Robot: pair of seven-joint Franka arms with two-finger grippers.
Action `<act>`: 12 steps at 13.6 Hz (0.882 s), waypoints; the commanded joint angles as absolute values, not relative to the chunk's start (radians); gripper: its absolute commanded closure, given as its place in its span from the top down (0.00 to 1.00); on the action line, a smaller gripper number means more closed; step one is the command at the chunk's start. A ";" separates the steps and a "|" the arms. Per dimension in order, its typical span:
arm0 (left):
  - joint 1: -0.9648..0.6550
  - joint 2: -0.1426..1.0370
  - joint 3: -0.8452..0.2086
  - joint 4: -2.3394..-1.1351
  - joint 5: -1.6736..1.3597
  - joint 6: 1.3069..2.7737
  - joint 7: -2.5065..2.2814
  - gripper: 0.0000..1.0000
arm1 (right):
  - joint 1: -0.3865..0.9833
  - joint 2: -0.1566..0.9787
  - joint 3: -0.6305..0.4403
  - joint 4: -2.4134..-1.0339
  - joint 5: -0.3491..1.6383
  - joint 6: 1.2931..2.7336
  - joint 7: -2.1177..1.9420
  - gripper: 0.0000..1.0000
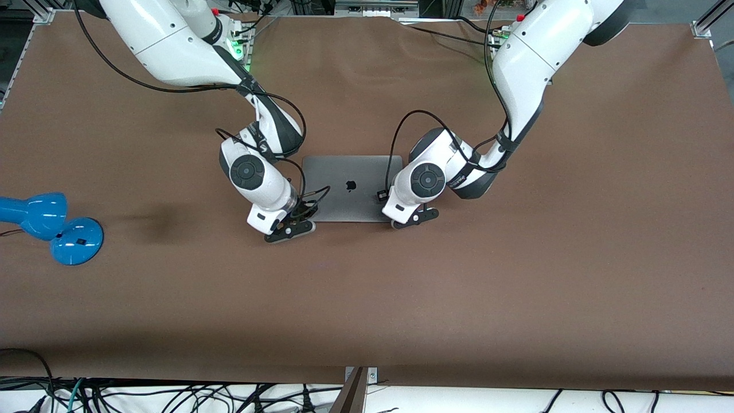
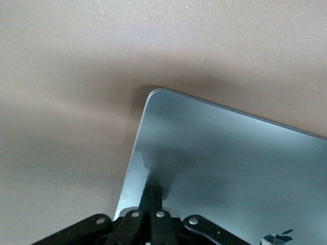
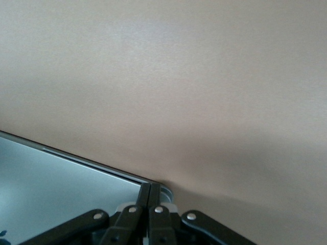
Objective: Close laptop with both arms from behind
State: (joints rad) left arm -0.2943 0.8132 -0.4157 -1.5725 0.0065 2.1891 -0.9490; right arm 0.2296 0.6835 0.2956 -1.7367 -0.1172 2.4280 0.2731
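Note:
The grey-silver laptop (image 1: pixel 350 192) lies flat on the brown table with its lid down and the black apple logo facing up. My left gripper (image 1: pixel 412 219) is shut, with its fingertips (image 2: pixel 154 193) resting on the lid (image 2: pixel 230 168) at the corner nearer the front camera, toward the left arm's end. My right gripper (image 1: pixel 291 228) is shut, with its fingertips (image 3: pixel 149 191) on the lid (image 3: pixel 61 189) at the matching corner toward the right arm's end. The keyboard and screen are hidden.
A blue desk lamp (image 1: pixel 51 223) lies on the table at the right arm's end. The brown table (image 1: pixel 516 275) stretches wide around the laptop. Black cables hang along the table edge nearest the front camera.

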 commanded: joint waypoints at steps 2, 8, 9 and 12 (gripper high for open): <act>-0.301 0.815 -0.402 -1.546 0.048 2.200 -0.968 0.44 | 0.224 0.629 0.296 -1.680 -0.101 2.280 0.273 0.83; -0.287 0.645 -0.410 -1.562 0.100 1.960 -0.945 1.00 | 0.174 0.483 0.285 -1.649 -0.098 2.127 0.272 1.00; -0.284 0.605 -0.410 -1.563 0.094 1.898 -0.915 1.00 | 0.164 0.460 0.285 -1.632 -0.098 2.078 0.270 1.00; -0.270 0.477 -0.413 -1.591 0.081 1.778 -0.859 1.00 | 0.134 0.376 0.284 -1.589 -0.100 1.923 0.272 1.00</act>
